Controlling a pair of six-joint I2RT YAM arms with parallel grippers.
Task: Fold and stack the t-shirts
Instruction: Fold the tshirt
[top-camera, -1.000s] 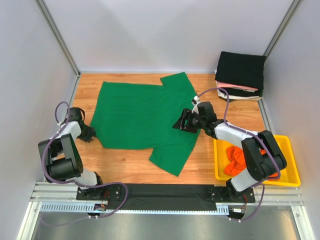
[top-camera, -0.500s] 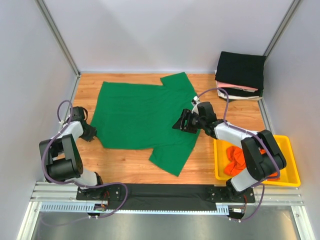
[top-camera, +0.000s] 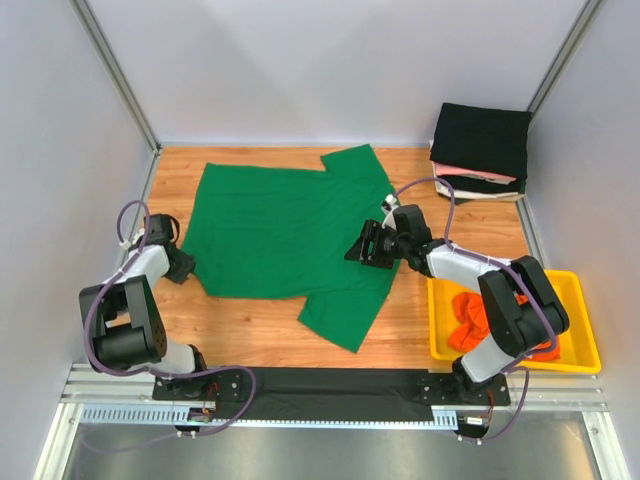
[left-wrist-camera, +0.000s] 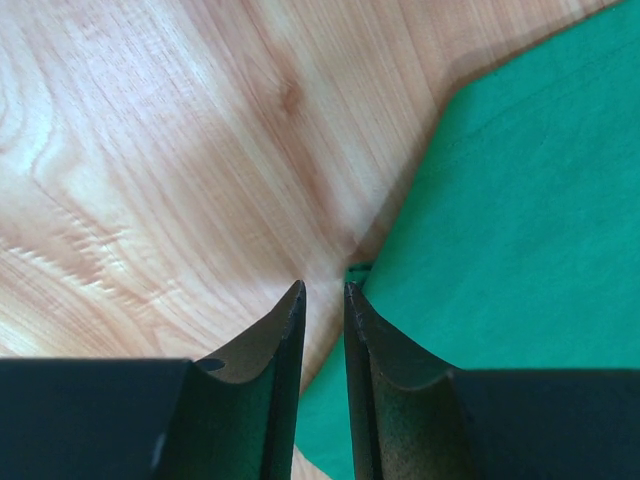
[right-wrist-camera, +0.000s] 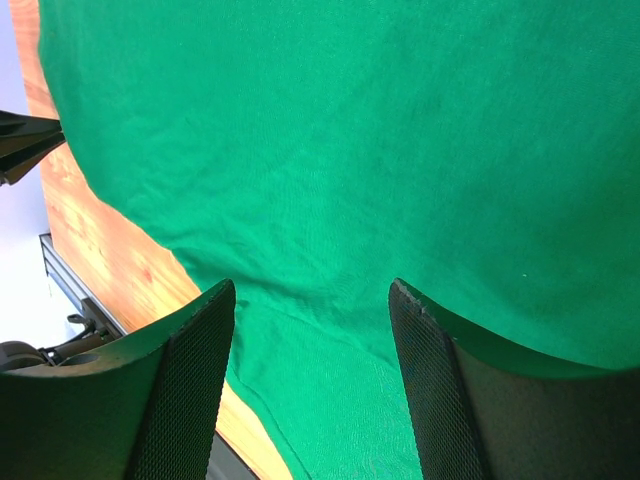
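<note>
A green t-shirt (top-camera: 280, 230) lies spread flat on the wooden table, one sleeve toward the back right and one toward the front. My left gripper (top-camera: 186, 266) sits low at the shirt's left edge. In the left wrist view its jaws (left-wrist-camera: 322, 287) stand a narrow gap apart at the corner of the green cloth (left-wrist-camera: 520, 200), with nothing between them. My right gripper (top-camera: 358, 248) hovers over the shirt's right side. It is wide open (right-wrist-camera: 312, 285) above the green cloth (right-wrist-camera: 350, 150) and holds nothing.
A stack of folded shirts (top-camera: 480, 140), black on top, sits at the back right corner. A yellow bin (top-camera: 565, 300) at the front right holds an orange garment (top-camera: 468, 318). Grey walls close in the table on three sides.
My left gripper has moved a little to the right, toward the shirt's left edge. The right gripper and the shirt have barely moved.
</note>
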